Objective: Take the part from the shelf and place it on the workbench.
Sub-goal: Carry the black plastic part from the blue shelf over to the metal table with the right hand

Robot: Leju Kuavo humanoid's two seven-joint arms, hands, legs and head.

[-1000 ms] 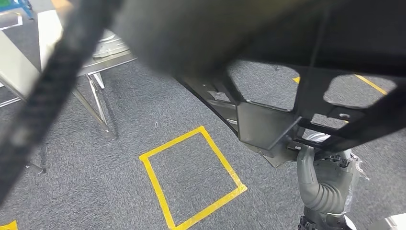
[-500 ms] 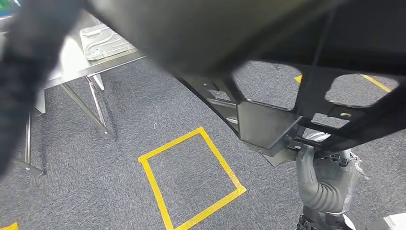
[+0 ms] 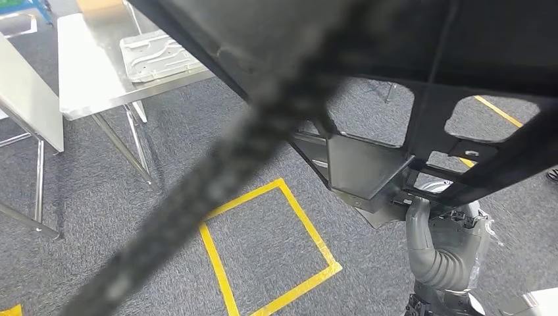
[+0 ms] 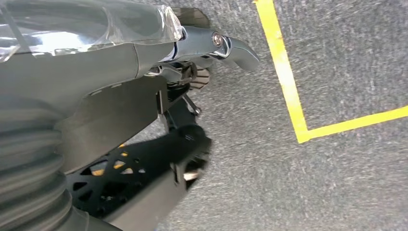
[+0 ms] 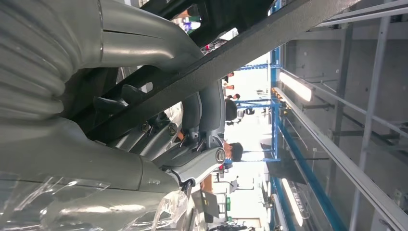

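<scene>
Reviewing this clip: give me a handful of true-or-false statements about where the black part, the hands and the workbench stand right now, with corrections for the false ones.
1. The black frame part is held up off the floor, close under the head camera. True.
2. The right robot hand holds nothing. False: its fingers wrap a bar of the part.
3. The metal workbench already carries a pale pressed-metal panel. True.
4. The part rests on the workbench. False: it is in the air over the carpet, apart from the bench.
5. A yellow tape square marks the carpet below the part. True.
6. The left robot hand grips the part's edge. False: it is open.
</scene>
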